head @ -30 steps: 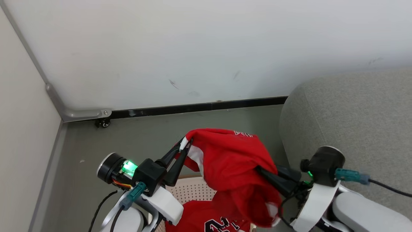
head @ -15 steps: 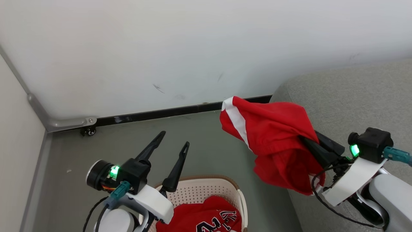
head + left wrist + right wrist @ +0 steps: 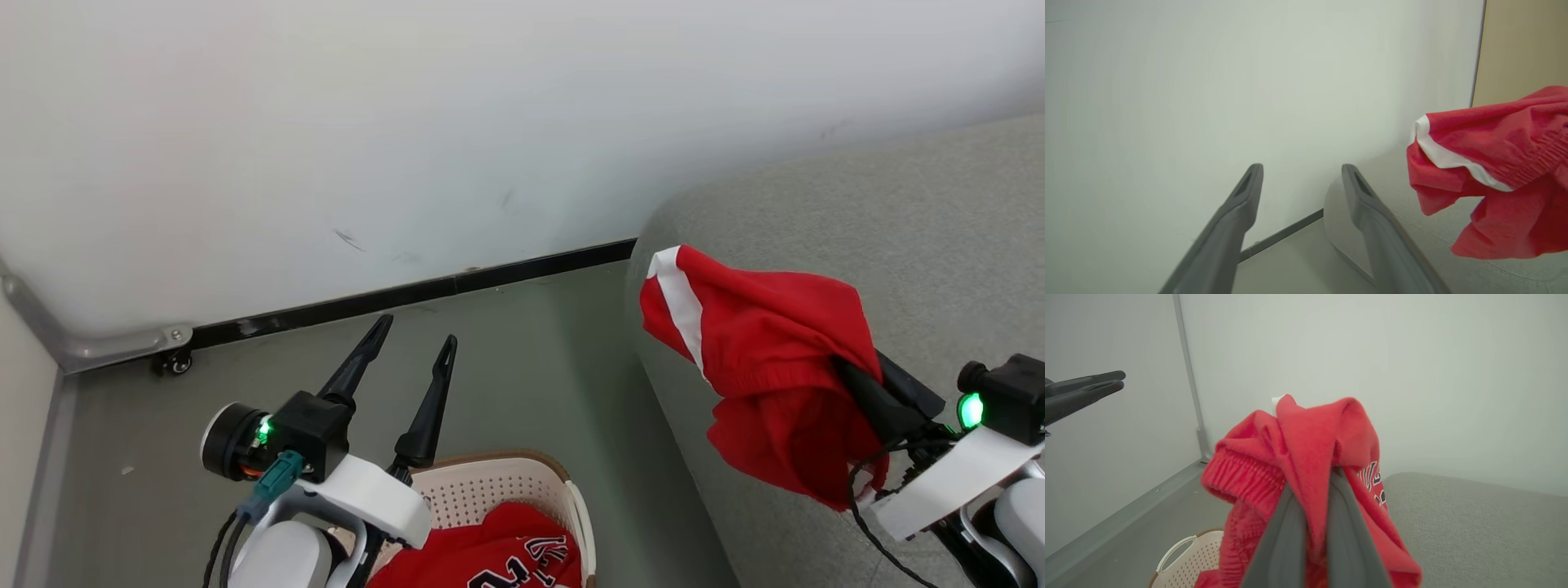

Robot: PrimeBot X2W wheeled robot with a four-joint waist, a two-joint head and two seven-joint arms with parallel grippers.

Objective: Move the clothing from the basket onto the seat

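Observation:
Red shorts with a white side stripe hang bunched from my right gripper, which is shut on them above the left corner of the grey seat. In the right wrist view the shorts wrap over the right gripper, hiding its fingertips. My left gripper stands open and empty above the floor, left of the shorts; its fingers are spread apart. The cream basket sits below it, and a red jersey with black-white lettering lies inside.
A white wall with a black baseboard runs behind. Grey floor lies between basket and seat. A metal corner bracket with a small caster sits at the far left. The basket's white handle shows low in the right wrist view.
The left gripper has let go of the shorts and opened. The right gripper has carried the shorts rightward over the seat's corner. The camera has turned right.

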